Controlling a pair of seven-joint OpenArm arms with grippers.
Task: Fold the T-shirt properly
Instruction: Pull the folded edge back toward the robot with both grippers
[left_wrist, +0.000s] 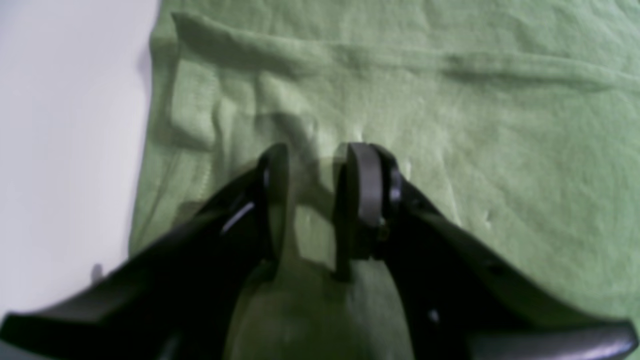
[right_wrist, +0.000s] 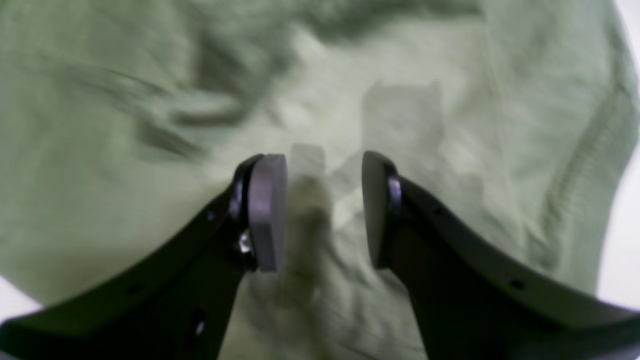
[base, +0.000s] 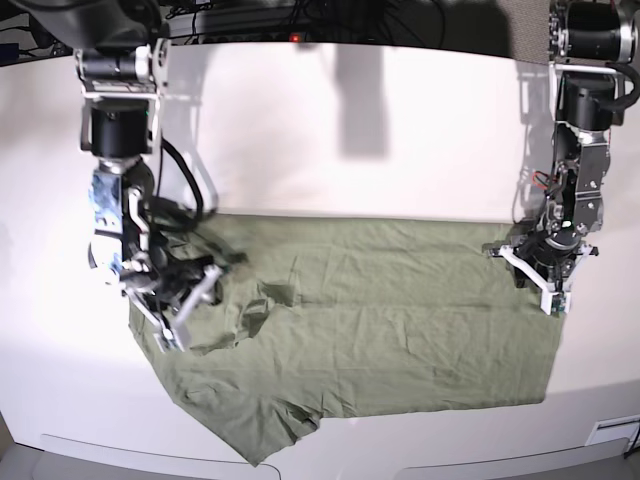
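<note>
Table: white, wide, with the T-shirt spread across its near half. The cloth lies roughly flat toward the left arm's side and is bunched and rumpled toward the right arm's side, one lower corner trailing toward the table's front edge.

Left gripper: over the shirt's edge, jaws apart with a narrow gap and green cloth showing between them; whether a fold is pinched cannot be told.

Right gripper: over the rumpled end, jaws apart, nothing clamped between them.

Risks, judged: a lift by one arm alone would likely drag the bunched end further out of square; a pinch taking both layers would spoil the fold line; the trailing corner may slide off the front.

Obscured: both wrist views are blurred, collar and sleeves not identifiable; contact between pads and cloth unclear.
</note>
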